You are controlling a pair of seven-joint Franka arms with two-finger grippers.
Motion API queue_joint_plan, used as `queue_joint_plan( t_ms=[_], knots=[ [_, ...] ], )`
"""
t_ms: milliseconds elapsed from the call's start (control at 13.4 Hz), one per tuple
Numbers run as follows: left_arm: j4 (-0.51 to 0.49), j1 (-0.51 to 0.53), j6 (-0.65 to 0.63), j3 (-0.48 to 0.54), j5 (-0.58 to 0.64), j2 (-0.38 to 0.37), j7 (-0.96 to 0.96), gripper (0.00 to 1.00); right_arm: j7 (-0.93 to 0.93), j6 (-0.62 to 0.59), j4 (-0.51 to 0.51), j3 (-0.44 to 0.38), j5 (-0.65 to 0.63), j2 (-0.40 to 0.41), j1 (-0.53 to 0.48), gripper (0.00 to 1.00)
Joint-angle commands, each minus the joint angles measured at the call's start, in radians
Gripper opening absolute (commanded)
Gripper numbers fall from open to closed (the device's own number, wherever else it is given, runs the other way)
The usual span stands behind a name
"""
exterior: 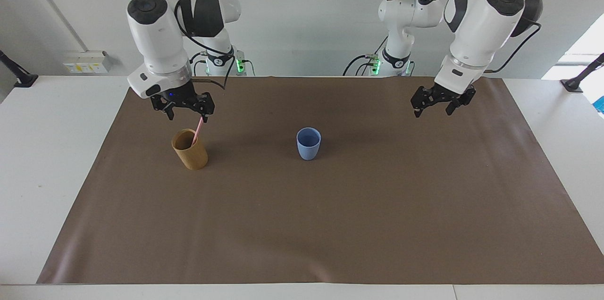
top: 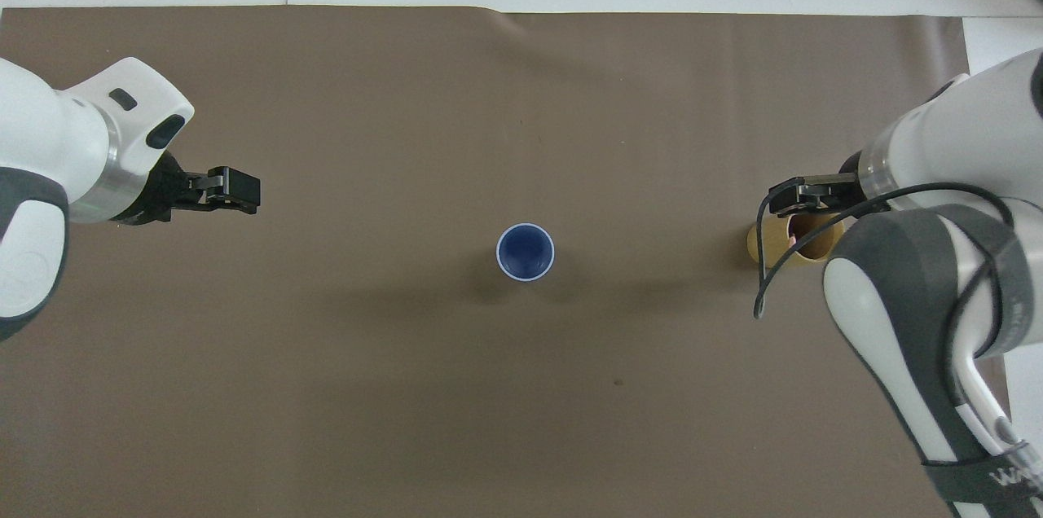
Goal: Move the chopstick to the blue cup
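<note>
A brown mat (exterior: 330,205) covers most of the white table (exterior: 42,149). Both arms hang over it. The left arm (exterior: 476,21) holds its gripper (exterior: 438,106) in the air over bare mat toward its own end of the table, well apart from the cups, fingers spread and holding nothing. The right arm (exterior: 160,40) holds its gripper (exterior: 185,110) just over the tan cup (exterior: 190,150), fingers spread above the chopstick (exterior: 197,131) without gripping it. The tan cup stands upright toward the right arm's end. The blue cup (exterior: 308,143) stands upright near the middle of the mat, well apart from the tan cup. The chopstick stands in the tan cup, leaning against its rim, its upper end poking out below the right gripper's fingers.
</note>
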Motion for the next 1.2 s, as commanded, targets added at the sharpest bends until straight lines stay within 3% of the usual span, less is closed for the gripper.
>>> queue_joint_plan(
  t_ms=[0,224,449,673,972,1122],
  knots=[
    [-0.001,0.062,-0.039,-0.007,0.002,-0.031,0.107,1.0,-0.033,0.07,-0.111,0.0,-0.051,-0.053,0.03,1.0],
    [0.115,0.086,-0.124,-0.004,-0.004,-0.02,0.114,1.0,-0.044,0.128,-0.213,0.001,-0.149,-0.103,0.071,1.0],
    [0.197,0.088,-0.218,-0.006,-0.003,-0.019,0.112,1.0,-0.065,0.127,-0.248,0.0,-0.186,-0.132,0.107,0.75],
    [0.264,0.087,-0.301,-0.01,0.006,-0.016,0.111,1.0,-0.075,0.141,-0.27,0.001,-0.242,-0.146,0.107,0.33],
    [0.254,0.09,-0.303,-0.007,0.003,-0.028,0.103,1.0,-0.085,0.161,-0.286,0.001,-0.255,-0.156,0.105,0.15],
    [0.252,0.09,-0.31,-0.009,0.003,-0.029,0.102,1.0,-0.085,0.159,-0.285,0.001,-0.255,-0.154,0.107,0.0]
  ],
)
